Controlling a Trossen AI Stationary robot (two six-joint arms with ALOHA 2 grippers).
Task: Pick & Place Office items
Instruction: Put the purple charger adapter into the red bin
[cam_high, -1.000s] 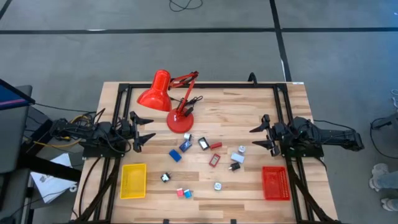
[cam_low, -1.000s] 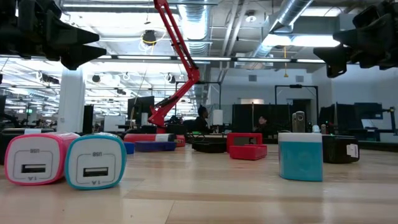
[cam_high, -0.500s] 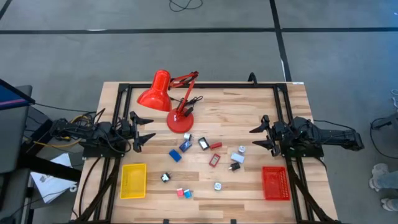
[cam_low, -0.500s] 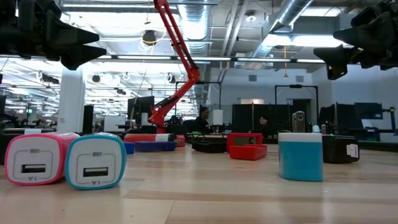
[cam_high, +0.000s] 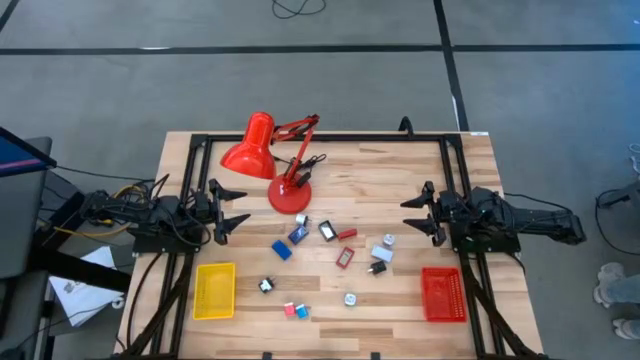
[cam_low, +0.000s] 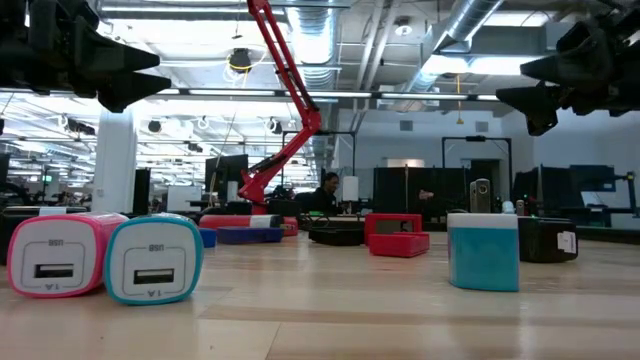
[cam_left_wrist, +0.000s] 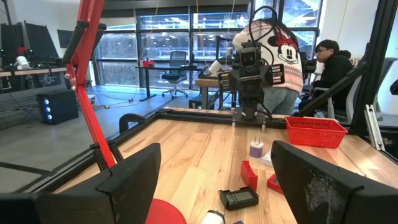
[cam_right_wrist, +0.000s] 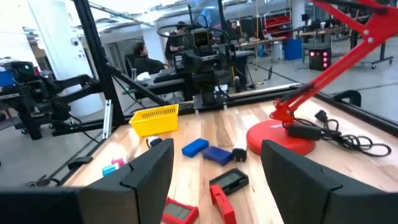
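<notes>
**Both arms poised, nothing picked**

Wooden table (cam_high: 400, 180) carries the scattered office items (cam_high: 330, 255) at its middle. Left gripper (cam_high: 232, 208) hovers wide and empty at the left edge; right gripper (cam_high: 418, 217), also open, hovers right. Best approach: descend straight over 1 isolated piece, avoiding neighbours.

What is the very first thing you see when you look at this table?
The big red desk lamp jumps out first, standing at the far middle of the wooden table. Next come the small colourful office items scattered in front of it, with a yellow tray near the left corner and a red tray near the right. The left gripper and right gripper hang open at either side.
</notes>
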